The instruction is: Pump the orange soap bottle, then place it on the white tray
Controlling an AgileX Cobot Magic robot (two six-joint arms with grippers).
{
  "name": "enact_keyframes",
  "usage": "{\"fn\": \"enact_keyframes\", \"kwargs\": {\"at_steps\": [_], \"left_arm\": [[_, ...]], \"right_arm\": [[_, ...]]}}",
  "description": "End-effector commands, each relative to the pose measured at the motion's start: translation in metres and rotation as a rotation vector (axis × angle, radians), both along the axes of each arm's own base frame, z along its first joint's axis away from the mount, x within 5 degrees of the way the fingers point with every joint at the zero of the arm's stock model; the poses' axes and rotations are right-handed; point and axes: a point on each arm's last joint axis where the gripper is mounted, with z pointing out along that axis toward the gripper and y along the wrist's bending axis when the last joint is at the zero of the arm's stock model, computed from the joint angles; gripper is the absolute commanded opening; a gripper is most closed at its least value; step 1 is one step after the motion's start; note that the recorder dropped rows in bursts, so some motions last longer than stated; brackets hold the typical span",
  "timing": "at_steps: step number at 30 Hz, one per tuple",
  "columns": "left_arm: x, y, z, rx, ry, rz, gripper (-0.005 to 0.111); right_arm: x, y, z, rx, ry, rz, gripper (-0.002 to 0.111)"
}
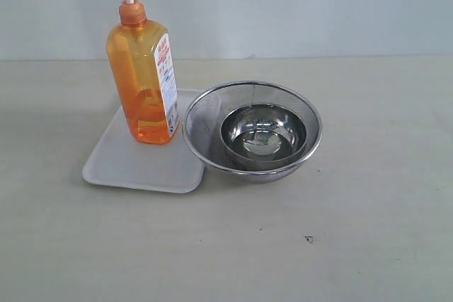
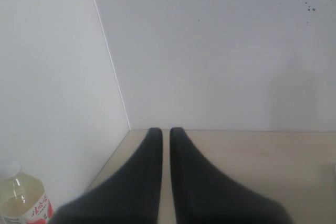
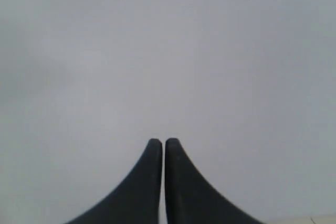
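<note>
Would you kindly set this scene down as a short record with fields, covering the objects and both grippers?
bottle: upright on the tray, pump stem extended
tray: flat, holds only the bottle
strainer: right of the bottle, rim overlapping the tray's edge
steel bowl: inside the strainer
left gripper: shut, empty
right gripper: shut, empty
pale bottle: seen only in the left wrist view

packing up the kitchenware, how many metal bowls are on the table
2. The mesh strainer bowl sits at the right edge of the white tray in the exterior view; the small shiny steel bowl sits inside it. No hidden third apparent.
</note>
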Motion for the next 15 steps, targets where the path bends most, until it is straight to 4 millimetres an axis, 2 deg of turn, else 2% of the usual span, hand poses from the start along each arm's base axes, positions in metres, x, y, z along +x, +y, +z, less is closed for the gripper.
{"fn": "enact_keyframes", "kwargs": {"at_steps": [1, 6, 13, 15], "left_arm": [[0.000, -0.001, -0.001, 0.008, -0.007, -0.010, 0.005], [0.000, -0.001, -0.001, 0.008, -0.007, -0.010, 0.005], [0.000, -0.001, -0.001, 0.008, -0.007, -0.010, 0.005], [0.000, -0.001, -0.001, 0.008, -0.007, -0.010, 0.005]], "right_arm": [[-0.037, -0.003, -0.033, 0.006, 0.050, -0.028, 0.000], [-0.064, -0.002, -0.066, 0.014, 0.108, -0.010, 0.000], [-0.087, -0.002, -0.080, 0.015, 0.105, -0.005, 0.000], [-0.093, -0.002, -0.085, 0.105, 0.108, -0.015, 0.000]]}}
